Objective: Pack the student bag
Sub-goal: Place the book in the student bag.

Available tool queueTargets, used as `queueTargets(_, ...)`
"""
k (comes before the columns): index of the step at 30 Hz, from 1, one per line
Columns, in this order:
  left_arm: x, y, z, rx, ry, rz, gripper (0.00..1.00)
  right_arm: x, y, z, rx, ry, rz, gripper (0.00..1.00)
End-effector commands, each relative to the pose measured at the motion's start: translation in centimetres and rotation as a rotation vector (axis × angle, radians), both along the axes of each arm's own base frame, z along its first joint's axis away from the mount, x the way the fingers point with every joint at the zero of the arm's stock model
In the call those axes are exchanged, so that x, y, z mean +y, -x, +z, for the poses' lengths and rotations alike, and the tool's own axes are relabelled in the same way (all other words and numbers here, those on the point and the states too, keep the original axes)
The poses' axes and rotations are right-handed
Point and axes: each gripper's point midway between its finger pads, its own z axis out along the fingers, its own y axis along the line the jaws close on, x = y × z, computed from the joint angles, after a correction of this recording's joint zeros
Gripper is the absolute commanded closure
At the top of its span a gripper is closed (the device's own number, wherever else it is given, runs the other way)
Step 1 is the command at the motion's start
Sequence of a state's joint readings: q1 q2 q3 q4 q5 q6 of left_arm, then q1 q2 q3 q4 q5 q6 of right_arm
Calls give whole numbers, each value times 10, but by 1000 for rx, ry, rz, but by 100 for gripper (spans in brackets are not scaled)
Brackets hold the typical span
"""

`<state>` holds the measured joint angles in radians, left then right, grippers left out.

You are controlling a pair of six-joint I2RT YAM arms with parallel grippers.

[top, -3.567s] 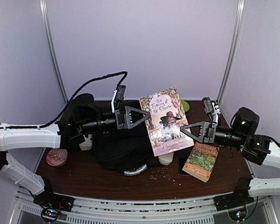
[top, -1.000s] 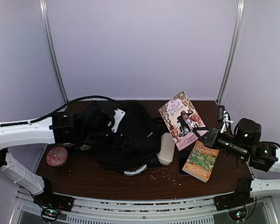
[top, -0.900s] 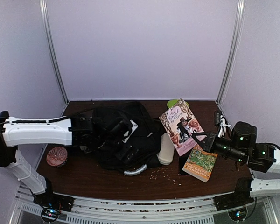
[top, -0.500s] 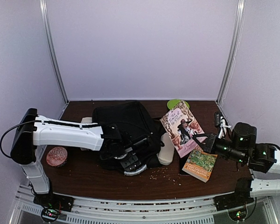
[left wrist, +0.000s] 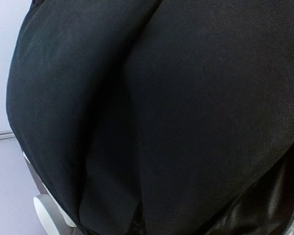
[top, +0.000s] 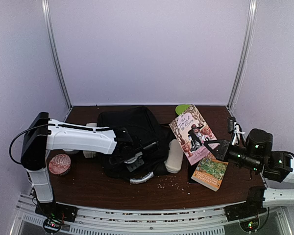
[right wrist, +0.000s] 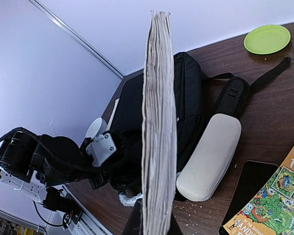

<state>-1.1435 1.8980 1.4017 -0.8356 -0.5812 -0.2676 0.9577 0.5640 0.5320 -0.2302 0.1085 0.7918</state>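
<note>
Judged early: nothing seen packed. Loose on near worktop [top: 88,186]: orange picture book [top: 210,171], phone [top: 191,172], beige case [top: 174,155]. Beyond, student bag [top: 132,128] lying mid-worktop; left gripper [top: 136,160] against its near edge, closure impossible to tell. Right gripper [top: 209,147] pinching paperback [top: 190,132], not yet in bag. Farthest: green plate [top: 183,108].

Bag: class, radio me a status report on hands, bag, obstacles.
Left hand on bag, grip unseen. Right hand holding book. Case beside bag.
</note>
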Motion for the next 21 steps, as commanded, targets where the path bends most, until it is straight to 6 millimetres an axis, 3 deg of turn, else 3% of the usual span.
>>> queueTargets(1, -12, -13, 69, -94, 182, 38, 100, -3, 3, 20, -34, -33, 8, 100)
queueTargets(8, -7, -29, 154, -141, 464, 125, 100, 14, 18, 49, -69, -122, 137, 100)
queueTargets(13, -3, -51, 176, -121, 651, 208, 100, 41, 46, 68, -89, -249, 355, 100)
queueTargets(16, -7, -60, 185, -130, 701, 229, 100, 59, 67, 61, -48, -277, 514, 100)
queueTargets(21, -22, -64, 189, -108, 754, 231, 100, 80, 81, 28, 72, -225, 639, 100)
